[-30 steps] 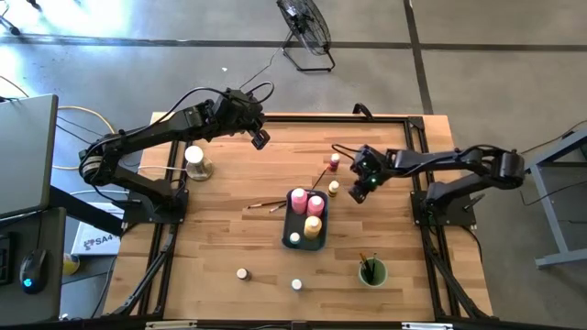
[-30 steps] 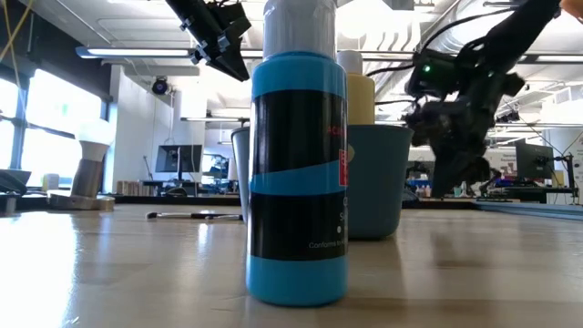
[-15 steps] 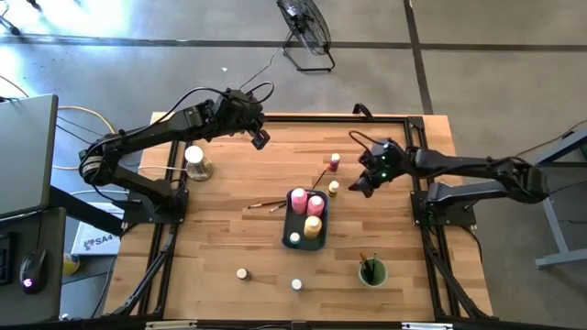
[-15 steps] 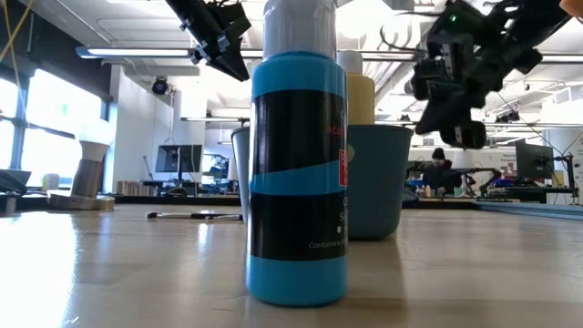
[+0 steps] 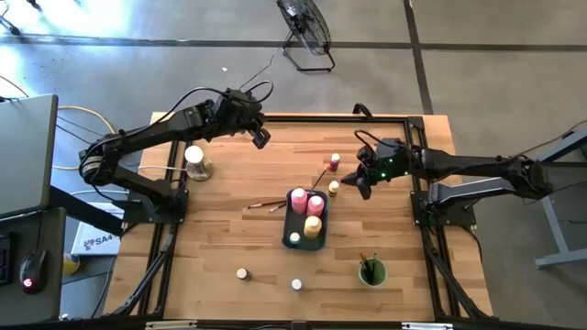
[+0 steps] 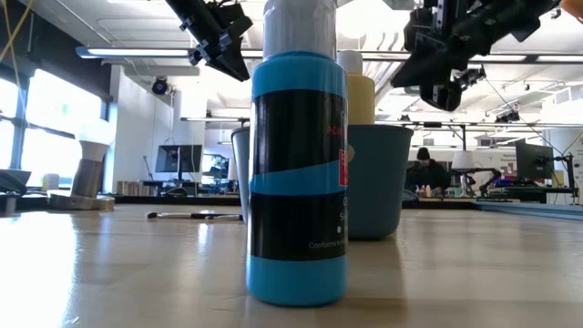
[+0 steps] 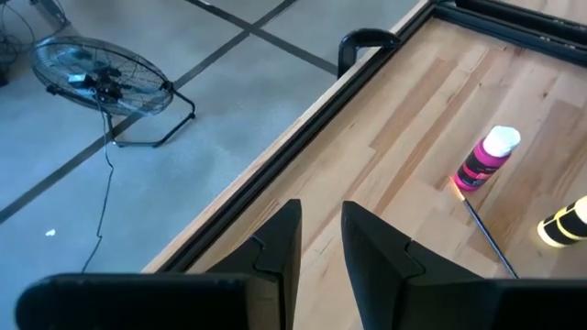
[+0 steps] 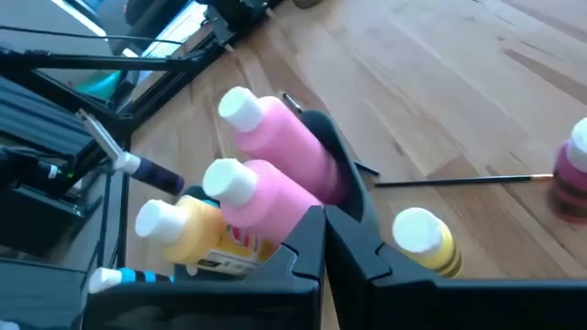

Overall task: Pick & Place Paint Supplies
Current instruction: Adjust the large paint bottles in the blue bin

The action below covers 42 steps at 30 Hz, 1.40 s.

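wooden table (image 5: 220, 229) on grey concrete floor (image 5: 138, 64), fan (image 5: 305, 26) behind.

Both dark arms reach inward above the table: the left gripper (image 5: 260, 138) hangs at about eleven o'clock, fingers slightly parted and empty, while the right gripper (image 5: 360, 186), fingers pressed together, hovers just right of centre.

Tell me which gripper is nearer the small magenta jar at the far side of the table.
Right. The right gripper hangs just beside the small magenta jar, toward the right arm's side. The left gripper is held farther off, across the table toward the far left.
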Tool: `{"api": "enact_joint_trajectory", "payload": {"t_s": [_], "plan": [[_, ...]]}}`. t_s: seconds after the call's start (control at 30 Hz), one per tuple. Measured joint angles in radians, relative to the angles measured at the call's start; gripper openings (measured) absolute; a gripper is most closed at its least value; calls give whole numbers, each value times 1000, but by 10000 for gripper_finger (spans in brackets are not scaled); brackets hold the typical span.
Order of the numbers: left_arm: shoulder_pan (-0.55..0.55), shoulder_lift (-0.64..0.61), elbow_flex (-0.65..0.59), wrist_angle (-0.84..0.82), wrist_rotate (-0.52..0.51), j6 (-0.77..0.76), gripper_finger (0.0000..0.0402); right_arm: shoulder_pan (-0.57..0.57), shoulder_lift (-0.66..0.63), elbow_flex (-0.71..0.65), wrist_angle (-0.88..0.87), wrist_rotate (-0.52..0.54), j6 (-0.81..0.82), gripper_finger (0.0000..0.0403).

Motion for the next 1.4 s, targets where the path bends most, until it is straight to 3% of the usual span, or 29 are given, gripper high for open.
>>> {"api": "enact_joint_trajectory", "payload": {"t_s": [0.43,0.7,0.83,1.4], "plan": [[0,0,0,0,7,-143,77,93,1,5,-1,141,-80,2],[0,0,0,0,169,-190,77,118,1,5,-1,124,-110,2],[0,0,0,-1,185,-232,77,150,1,5,-1,153,-110,2],[-95,0,0,-53,192,-184,77,285,4,48,72,382,0,2]]}}
